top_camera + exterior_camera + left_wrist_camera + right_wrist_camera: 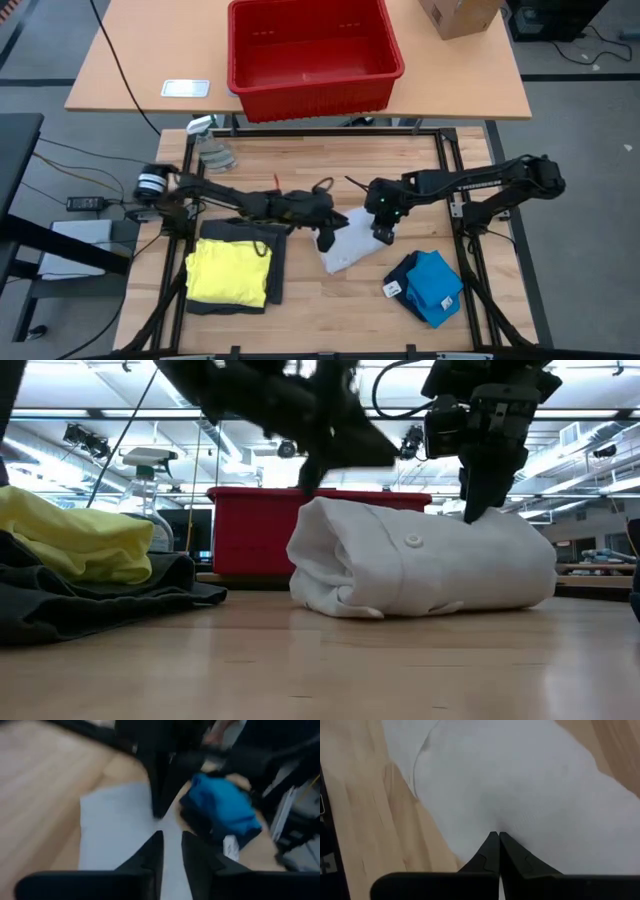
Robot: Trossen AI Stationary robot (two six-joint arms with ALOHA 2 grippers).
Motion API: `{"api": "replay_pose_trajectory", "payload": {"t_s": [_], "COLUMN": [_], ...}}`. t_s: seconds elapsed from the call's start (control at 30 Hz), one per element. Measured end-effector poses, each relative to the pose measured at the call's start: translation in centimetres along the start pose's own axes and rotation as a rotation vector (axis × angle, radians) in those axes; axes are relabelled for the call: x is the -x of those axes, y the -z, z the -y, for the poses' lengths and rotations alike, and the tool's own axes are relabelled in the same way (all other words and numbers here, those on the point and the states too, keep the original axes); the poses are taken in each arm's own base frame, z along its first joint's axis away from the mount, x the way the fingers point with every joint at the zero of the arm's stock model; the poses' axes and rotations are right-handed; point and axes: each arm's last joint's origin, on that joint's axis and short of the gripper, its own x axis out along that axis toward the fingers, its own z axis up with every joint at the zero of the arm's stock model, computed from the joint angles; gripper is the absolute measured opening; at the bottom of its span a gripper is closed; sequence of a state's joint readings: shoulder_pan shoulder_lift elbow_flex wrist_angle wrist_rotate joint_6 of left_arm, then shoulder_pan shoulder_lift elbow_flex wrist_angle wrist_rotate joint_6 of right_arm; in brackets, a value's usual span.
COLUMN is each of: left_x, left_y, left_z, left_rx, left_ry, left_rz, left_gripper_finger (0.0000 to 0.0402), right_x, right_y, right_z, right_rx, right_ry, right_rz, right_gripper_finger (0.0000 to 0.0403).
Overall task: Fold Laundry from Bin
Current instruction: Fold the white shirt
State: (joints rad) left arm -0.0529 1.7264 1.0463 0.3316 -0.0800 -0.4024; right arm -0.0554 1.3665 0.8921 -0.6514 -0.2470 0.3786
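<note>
Now right end effector [498, 836] presses closed on white garment [520, 785]; left end effector [171, 840] slightly parted.

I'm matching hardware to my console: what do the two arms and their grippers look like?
Both arms are black and jointed, with thin black cables looping along them. The left gripper and the right gripper each end in two dark, tapered, wedge-like fingers. A small green light shows near the right arm's wrist.

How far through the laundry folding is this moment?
Late stage. The red bin looks empty; the yellow garment lies folded on the dark grey one, and the blue one sits folded apart. In hand: the white garment, rolled up, with the right gripper shut and pressing on it, the left gripper slightly parted above. Left: finishing it.
</note>
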Motion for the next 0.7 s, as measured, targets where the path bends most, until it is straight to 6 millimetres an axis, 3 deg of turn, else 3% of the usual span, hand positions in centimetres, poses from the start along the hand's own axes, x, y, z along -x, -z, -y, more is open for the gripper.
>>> {"api": "replay_pose_trajectory", "payload": {"t_s": [0.23,0.47,0.7], "left_x": [-2.4,-1.8,-1.2], "left_y": [3.3,4.7,4.6], "left_z": [-2.5,-4.8,-6.4], "left_rx": [0.106,0.178,0.179], "left_ry": [-0.093,-0.22,-0.181], "left_rz": [-0.25,-0.406,-0.518], "left_gripper_finger": [0.0104,0.0104,0.0105], "right_x": [-0.7,-3.0,-5.4], "right_y": [-0.3,-0.5,0.0], "right_z": [-0.8,-1.5,-1.3], "right_rx": [-0.07,-0.13,-0.201], "right_ry": [-0.01,0.028,0.129], "right_rz": [0.033,0.027,-0.031], "right_gripper_finger": [0.0007,0.0007,0.0007]}}
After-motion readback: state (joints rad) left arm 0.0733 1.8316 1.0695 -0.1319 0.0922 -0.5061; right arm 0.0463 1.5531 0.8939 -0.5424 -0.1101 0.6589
